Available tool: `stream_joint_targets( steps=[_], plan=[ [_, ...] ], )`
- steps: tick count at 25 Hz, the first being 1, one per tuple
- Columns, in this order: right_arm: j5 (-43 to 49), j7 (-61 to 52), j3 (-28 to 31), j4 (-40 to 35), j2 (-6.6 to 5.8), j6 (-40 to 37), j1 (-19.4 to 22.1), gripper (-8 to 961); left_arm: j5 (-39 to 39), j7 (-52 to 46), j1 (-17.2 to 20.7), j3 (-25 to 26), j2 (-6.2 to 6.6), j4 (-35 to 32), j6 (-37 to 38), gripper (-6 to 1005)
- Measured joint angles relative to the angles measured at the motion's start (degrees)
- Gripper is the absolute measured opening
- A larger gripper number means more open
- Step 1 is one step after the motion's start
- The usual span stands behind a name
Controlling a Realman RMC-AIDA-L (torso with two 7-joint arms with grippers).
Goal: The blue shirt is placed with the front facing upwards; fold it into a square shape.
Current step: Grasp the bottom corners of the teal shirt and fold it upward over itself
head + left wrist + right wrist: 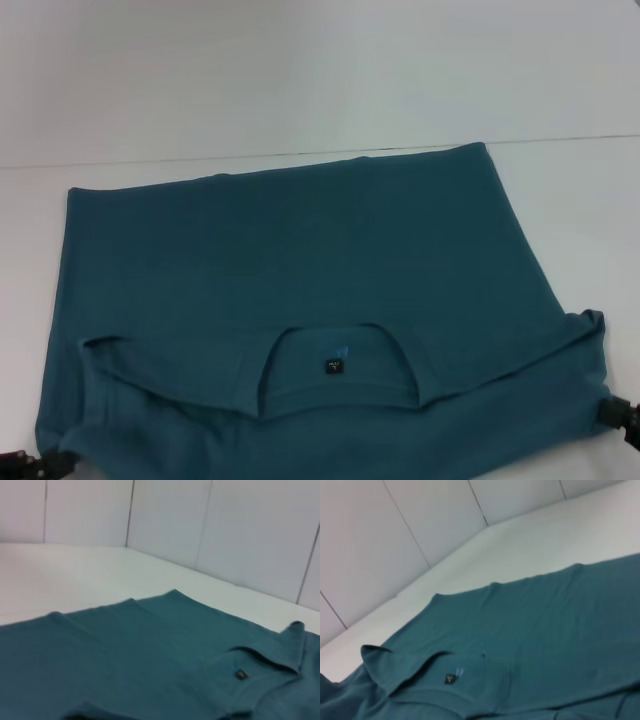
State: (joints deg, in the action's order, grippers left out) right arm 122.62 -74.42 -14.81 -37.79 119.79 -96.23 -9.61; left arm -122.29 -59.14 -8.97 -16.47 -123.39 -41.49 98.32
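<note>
One large dark teal-blue cotton shirt [300, 260] lies spread on the white table [580, 210]. We note its round ribbed collar [340, 345] and small dark neck label [333, 366] at the shirt's near end, where a band of cloth is doubled over. The left gripper [40, 464] sits at the shirt's near left corner, the right gripper [622, 418] at its near right corner; the right one grips the cloth, and the left one seems to as well.
</note>
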Motion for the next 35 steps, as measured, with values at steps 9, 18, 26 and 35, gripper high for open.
stream_joint_targets(
  steps=[9, 18, 26, 35],
  plan=[
    [-4.9, -1.0, 0.1, -0.4, -0.17, 0.0, -1.3, 66, 0.7, 0.1, -1.2, 5.4, -0.05, 1.3, -0.5, 11],
    [-4.5, -2.1, -0.7, -0.2, -0.24, 2.9, -4.8, 68, 0.4, 0.0, -4.4, 5.3, -0.29, 3.1, -2.4, 12],
    [-3.2, -0.6, -0.4, -0.5, -0.38, 1.4, -2.8, 70, 0.8, 1.6, -2.9, 5.7, -0.11, 3.2, -0.3, 12],
    [-3.4, 5.5, 2.3, -0.5, -0.15, -5.3, 2.4, 73, 1.1, 6.6, 0.6, 7.7, -0.12, 3.0, 7.0, 14]
  ],
)
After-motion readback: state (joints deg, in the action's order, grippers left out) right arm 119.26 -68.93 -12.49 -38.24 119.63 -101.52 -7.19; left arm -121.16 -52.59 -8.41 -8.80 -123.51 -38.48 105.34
